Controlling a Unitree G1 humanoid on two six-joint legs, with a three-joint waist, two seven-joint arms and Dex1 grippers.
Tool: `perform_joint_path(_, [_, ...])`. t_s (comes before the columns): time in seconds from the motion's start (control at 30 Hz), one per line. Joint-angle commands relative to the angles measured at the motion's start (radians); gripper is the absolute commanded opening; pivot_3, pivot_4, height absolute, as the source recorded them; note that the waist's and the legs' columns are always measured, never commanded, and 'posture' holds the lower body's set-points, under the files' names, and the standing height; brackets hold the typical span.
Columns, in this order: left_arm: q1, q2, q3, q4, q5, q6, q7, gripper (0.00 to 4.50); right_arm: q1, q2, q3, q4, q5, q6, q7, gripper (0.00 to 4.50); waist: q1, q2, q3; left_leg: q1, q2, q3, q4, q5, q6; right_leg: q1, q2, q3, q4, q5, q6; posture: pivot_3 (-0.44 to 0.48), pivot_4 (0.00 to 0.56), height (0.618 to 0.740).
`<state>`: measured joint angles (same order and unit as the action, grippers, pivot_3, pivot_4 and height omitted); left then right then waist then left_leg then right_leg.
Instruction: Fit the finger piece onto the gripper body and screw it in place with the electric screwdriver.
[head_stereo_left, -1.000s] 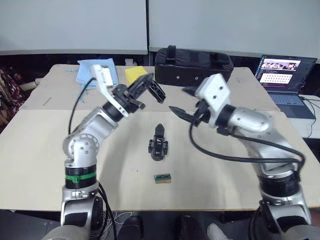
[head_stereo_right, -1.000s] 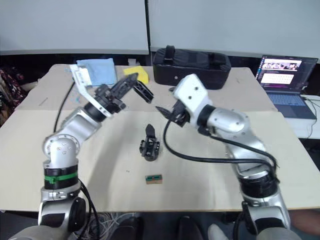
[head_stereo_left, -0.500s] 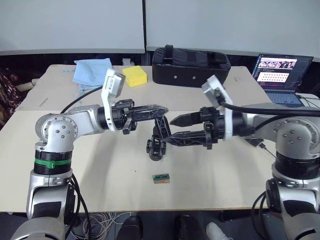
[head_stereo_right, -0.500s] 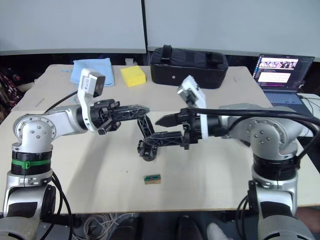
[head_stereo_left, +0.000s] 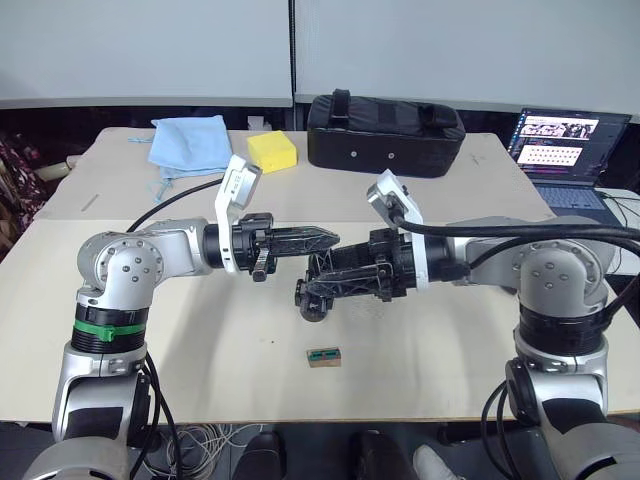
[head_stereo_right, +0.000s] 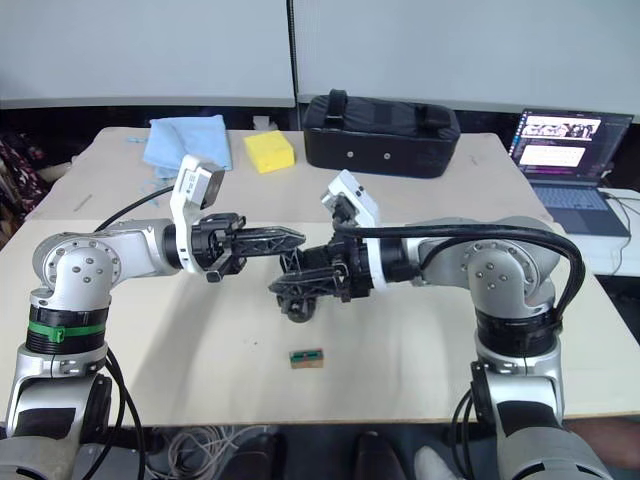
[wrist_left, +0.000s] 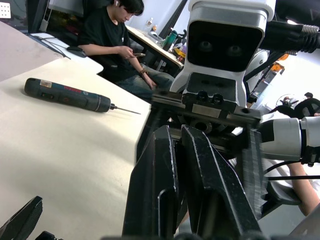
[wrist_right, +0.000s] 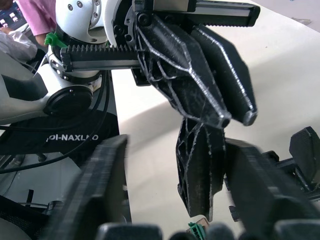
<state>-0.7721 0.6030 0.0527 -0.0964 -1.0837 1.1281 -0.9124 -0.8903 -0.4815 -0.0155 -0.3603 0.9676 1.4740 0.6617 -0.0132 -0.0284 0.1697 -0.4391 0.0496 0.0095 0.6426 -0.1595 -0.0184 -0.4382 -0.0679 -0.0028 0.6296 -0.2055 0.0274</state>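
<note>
The gripper body (head_stereo_left: 312, 297) stands on the beige table near its middle. The finger piece (wrist_right: 197, 170), a black latticed sliver, hangs from my left gripper's tips above it. My right gripper (head_stereo_left: 312, 278) reaches in from the right, open, with its fingers on either side of the finger piece; one finger is close against it and the other is apart. My left gripper (head_stereo_left: 333, 238) comes from the left, shut on the finger piece, its tips just above and beside the right gripper's tips. The electric screwdriver (wrist_left: 65, 95) lies flat on the table behind the right arm.
A black zipped bag (head_stereo_left: 385, 120), a yellow sponge (head_stereo_left: 272, 150) and a blue cloth (head_stereo_left: 190, 140) lie along the far edge. A laptop (head_stereo_left: 565, 150) sits at the far right. A small green-brown block (head_stereo_left: 324, 356) lies near the front. A person (wrist_left: 120, 40) sits beyond the table.
The right gripper's fingers have moved in around the finger piece. The left gripper has shifted slightly right toward it.
</note>
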Motion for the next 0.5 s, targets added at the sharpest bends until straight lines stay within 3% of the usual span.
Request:
perform_joint_path(0.03, [-0.001,0.005,0.019,-0.039,-0.002,-0.001,0.002,0.00,-0.006,-0.007,-0.006,-0.019,0.029,-0.006,0.008,1.60,0.000,0.000,0.000,0.000,0.000,0.000,0.000,0.000,0.000,0.000,0.000,0.000,0.000,0.000,0.000,0.000,0.150,0.740])
perform_joint_path(0.13, [0.007,0.005,0.021,-0.053,0.015,-0.037,-0.027,0.00,0.006,-0.014,0.002,-0.024,0.027,-0.021,0.015,0.57,0.000,0.000,0.000,0.000,0.000,0.000,0.000,0.000,0.000,0.000,0.000,0.000,0.000,0.000,0.000,0.000,0.150,0.740])
perform_joint_path(0.27, [0.047,-0.030,0.035,-0.086,0.143,-0.280,-0.094,0.00,0.029,-0.039,0.010,-0.039,0.024,-0.054,0.036,0.43,0.001,0.000,0.000,0.000,0.000,0.000,0.000,0.000,0.000,0.000,0.000,0.000,0.000,-0.002,-0.003,0.000,0.150,0.740])
perform_joint_path(0.5, [0.122,0.034,0.063,-0.031,0.221,-0.397,-0.198,3.09,0.096,-0.112,-0.003,-0.055,-0.008,-0.196,0.111,0.41,0.000,0.000,0.000,0.000,0.000,0.000,0.000,0.000,0.000,0.000,0.000,0.001,-0.001,-0.002,-0.003,0.000,0.150,0.740])
